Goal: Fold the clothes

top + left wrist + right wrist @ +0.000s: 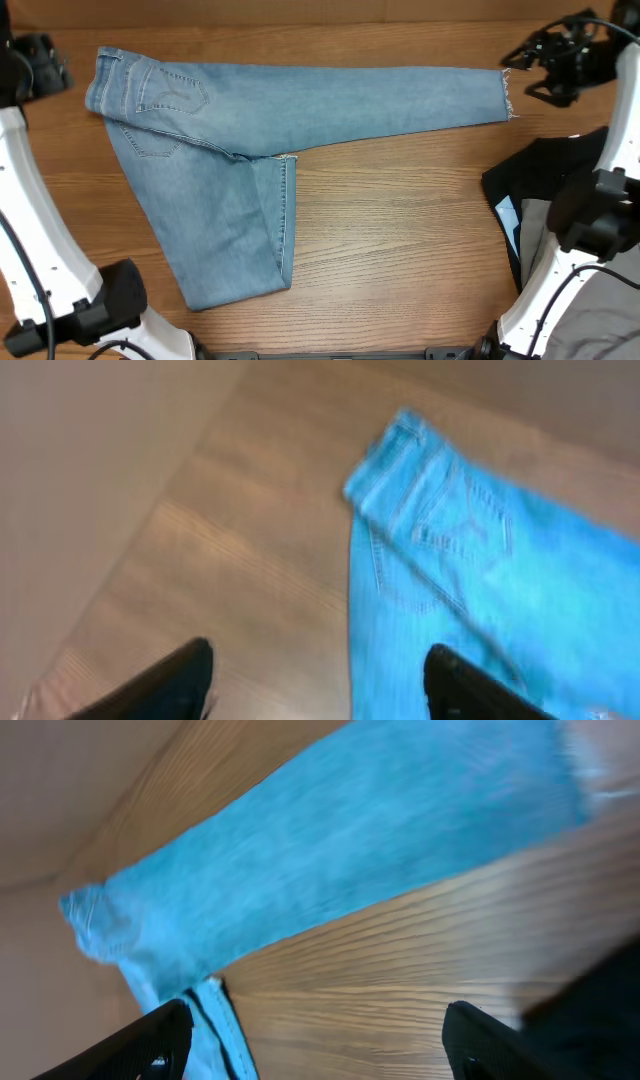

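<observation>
1 pr jeans (300,95), 1 blk garment (540,170), 1 grey garment (538,235).

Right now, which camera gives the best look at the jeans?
The overhead view: it shows the whole pair of jeans, one leg stretched to the right, the other folded back on itself. The left wrist view shows only the waistband and back pockets, blurred. The right wrist view shows one leg, the waist end and only part of the other leg, blurred.

Looks like a robotics lab: white robot arms (35,230) mounted at a wood-grain table (400,220).
</observation>
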Action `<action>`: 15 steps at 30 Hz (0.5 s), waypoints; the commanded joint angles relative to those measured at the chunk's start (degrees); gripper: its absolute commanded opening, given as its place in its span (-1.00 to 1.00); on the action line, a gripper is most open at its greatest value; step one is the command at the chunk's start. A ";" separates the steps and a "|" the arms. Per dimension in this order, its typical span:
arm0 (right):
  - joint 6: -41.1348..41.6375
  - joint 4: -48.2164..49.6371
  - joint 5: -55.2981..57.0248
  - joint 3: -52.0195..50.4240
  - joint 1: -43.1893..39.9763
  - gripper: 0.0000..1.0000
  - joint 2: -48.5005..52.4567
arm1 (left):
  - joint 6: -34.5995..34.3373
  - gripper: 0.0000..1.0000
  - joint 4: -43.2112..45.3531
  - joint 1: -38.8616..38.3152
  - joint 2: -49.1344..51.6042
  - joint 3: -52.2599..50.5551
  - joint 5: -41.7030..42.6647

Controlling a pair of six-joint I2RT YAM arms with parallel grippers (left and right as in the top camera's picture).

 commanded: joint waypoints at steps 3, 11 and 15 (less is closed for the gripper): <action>-1.79 -0.24 -1.77 1.27 4.24 0.65 -9.38 | -0.55 -0.23 -1.90 2.38 6.16 -6.40 7.74; -1.31 -5.90 1.77 -0.31 15.61 0.57 -11.21 | 4.94 -0.53 -0.09 3.32 16.98 -14.27 14.67; -1.25 -4.83 7.30 -4.35 23.89 0.58 -10.75 | 6.51 -0.54 1.86 3.28 21.42 -16.35 15.72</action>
